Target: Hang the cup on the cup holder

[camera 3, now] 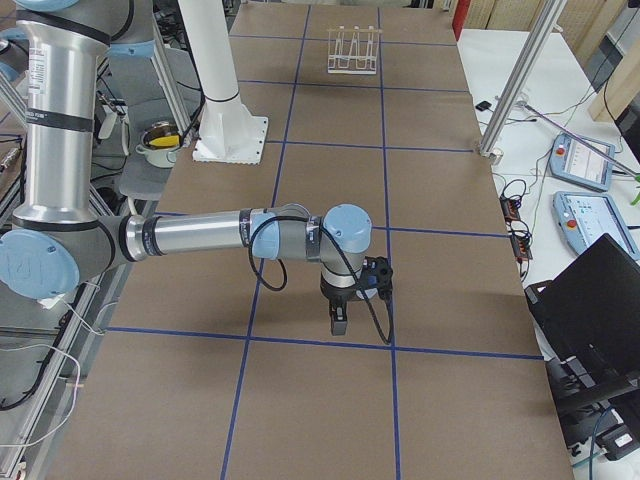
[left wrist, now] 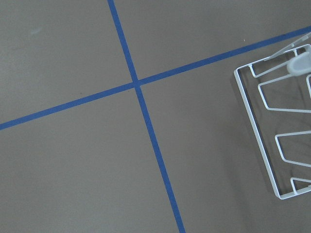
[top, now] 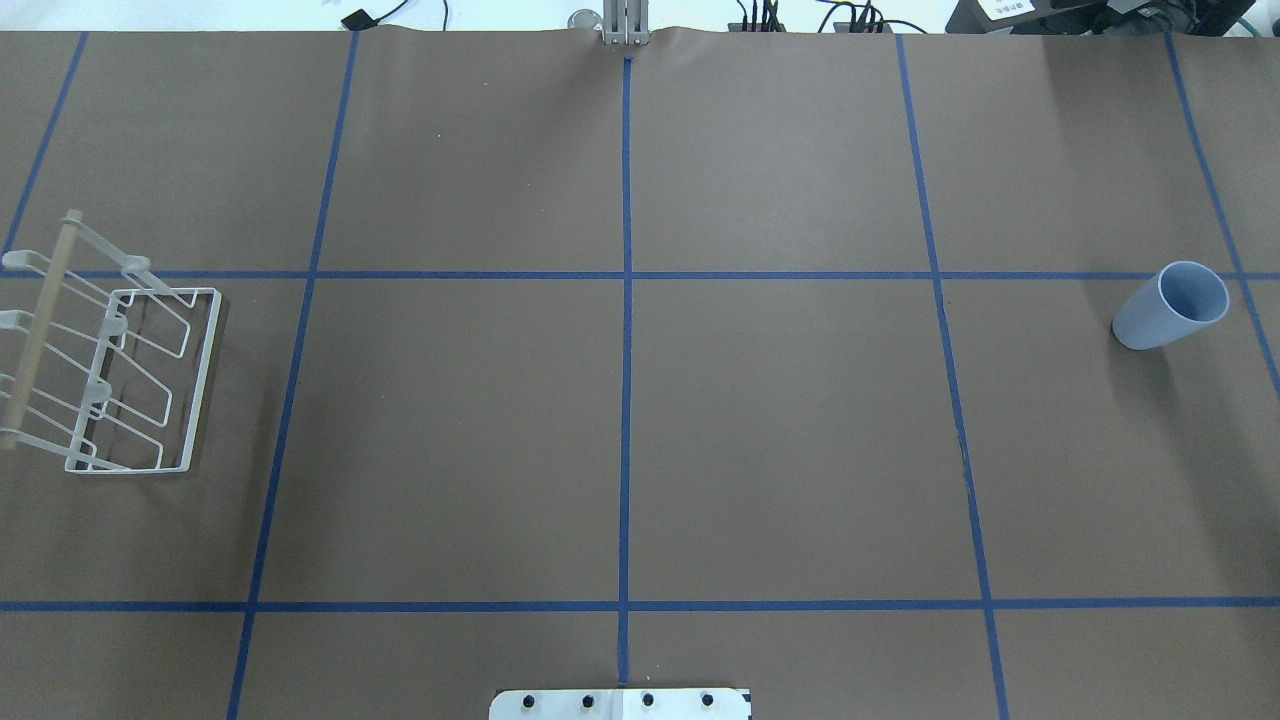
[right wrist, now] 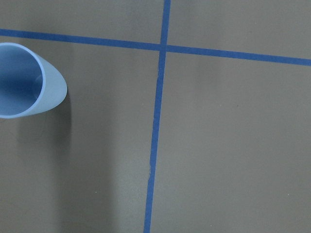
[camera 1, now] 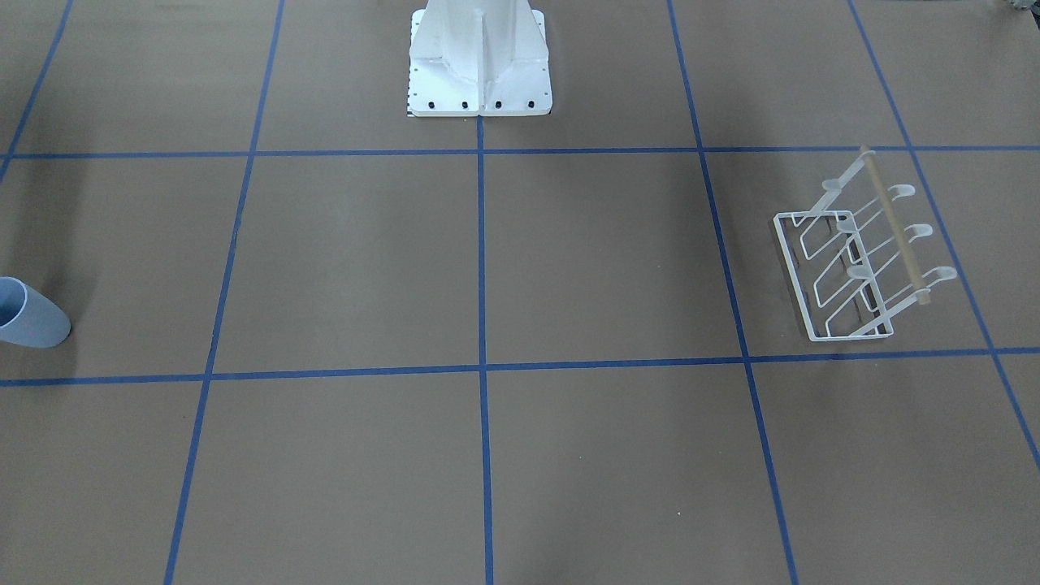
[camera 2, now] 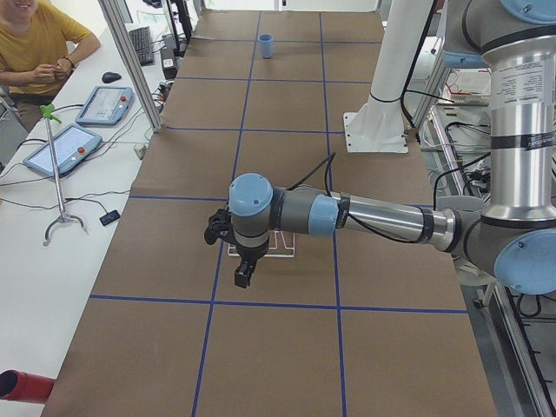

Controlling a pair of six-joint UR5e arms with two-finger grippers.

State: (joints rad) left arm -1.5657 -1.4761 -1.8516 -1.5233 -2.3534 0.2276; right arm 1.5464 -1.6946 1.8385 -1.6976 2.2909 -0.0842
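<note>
The counter (top: 780,430) is a brown surface divided into rectangles by blue tape lines (top: 627,400).

**Cup.** The cup (top: 1170,305) stands upright, mouth up, near the end of the counter on the robot's right. It rests on the counter and nothing touches it. In the right wrist view it appears at the left edge of the picture, cut off by the frame.

**Cup holder.** The cup holder (top: 110,370) stands near the opposite end, on the robot's left, well apart from the cup. Its rectangular base sits flat on the counter. The slanted wire loops rise to a wooden rod (top: 40,322), and the rounded pegs (camera 1: 902,192) project beyond the rod.

**Left arm.** The left gripper (camera 2: 241,278) points down above the counter, just beside the holder base. It shows only in the side view, and its fingers are spread.

**Right arm.** The right gripper (camera 3: 338,325) also points down above the counter, near the cup end. It too shows only in a side view, and the state of its fingers cannot be told.
</note>
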